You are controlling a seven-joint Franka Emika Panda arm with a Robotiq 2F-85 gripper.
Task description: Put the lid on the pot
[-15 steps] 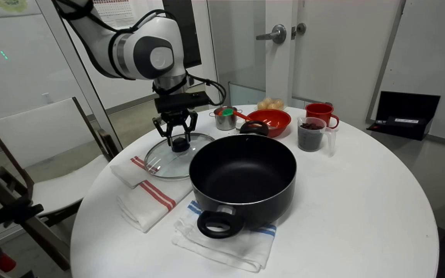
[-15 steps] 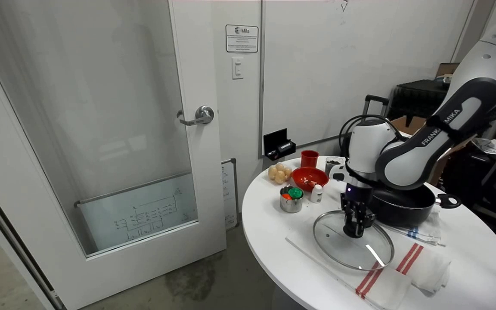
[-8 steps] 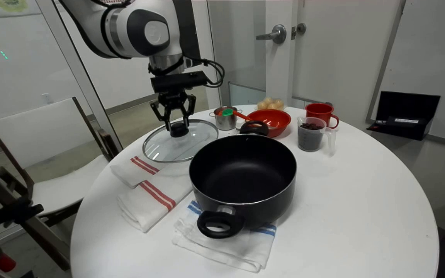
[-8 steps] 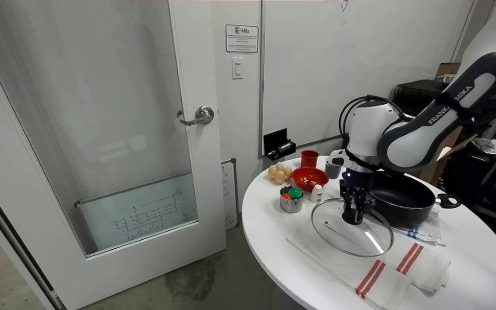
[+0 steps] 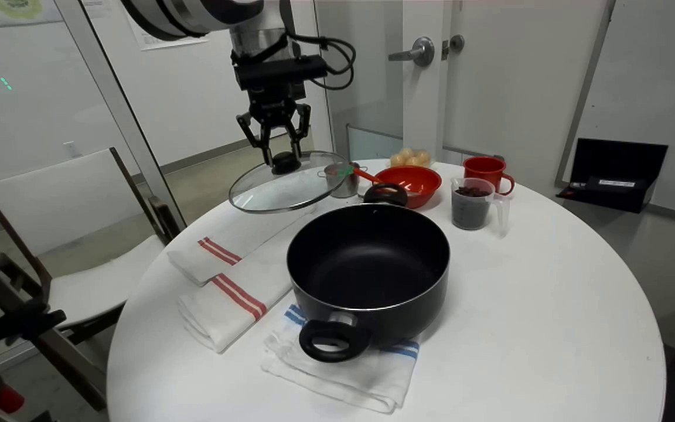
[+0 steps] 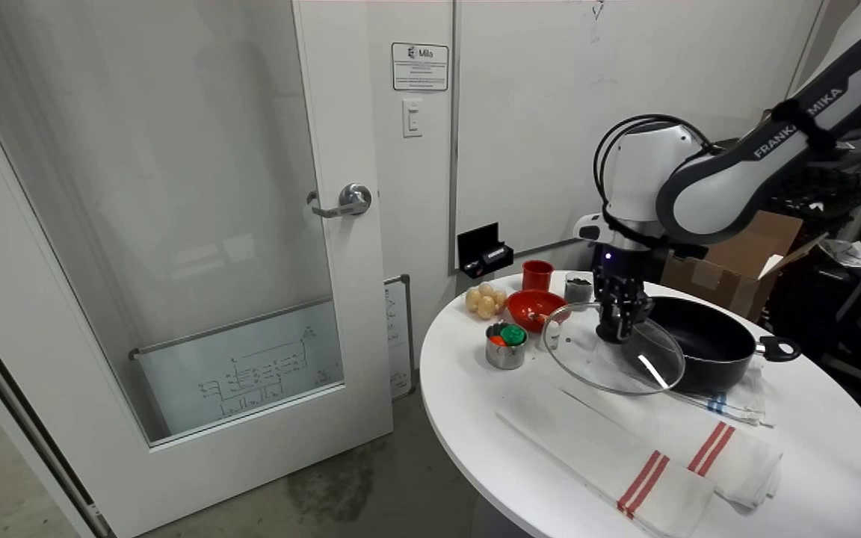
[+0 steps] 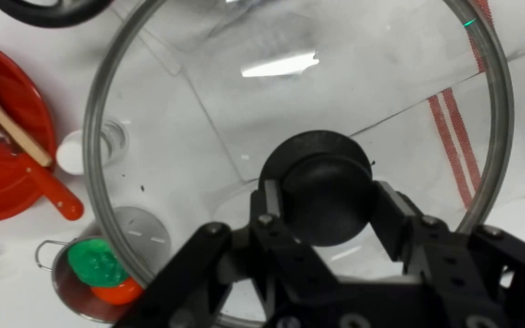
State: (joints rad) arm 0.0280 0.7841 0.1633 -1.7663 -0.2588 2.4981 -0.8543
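The clear glass lid (image 5: 276, 190) hangs in the air above the table, roughly level, with the small steel pot seen through it. It also shows in an exterior view (image 6: 587, 362) and in the wrist view (image 7: 189, 136). My gripper (image 5: 284, 159) has its fingers on both sides of the lid's black knob (image 7: 326, 205), gripping it. The black pot (image 5: 372, 275) stands open on the table, and the lid is beside it and above its rim. The pot also shows in an exterior view (image 6: 707, 347); only a handle (image 7: 57, 13) shows in the wrist view.
A small steel pot (image 5: 346, 186), red bowl (image 5: 422, 187), red mug (image 5: 484, 169) and measuring cup (image 5: 470, 211) stand at the table's far side. A white bottle (image 7: 71, 155) is near the bowl. Red-striped towels (image 5: 214, 313) lie beside the pot; a blue-striped towel (image 5: 361, 381) lies under it.
My gripper has risen with the lid held by its knob, lifting it off the towels. In the last half second it has also shifted slightly toward the small steel pot's side.
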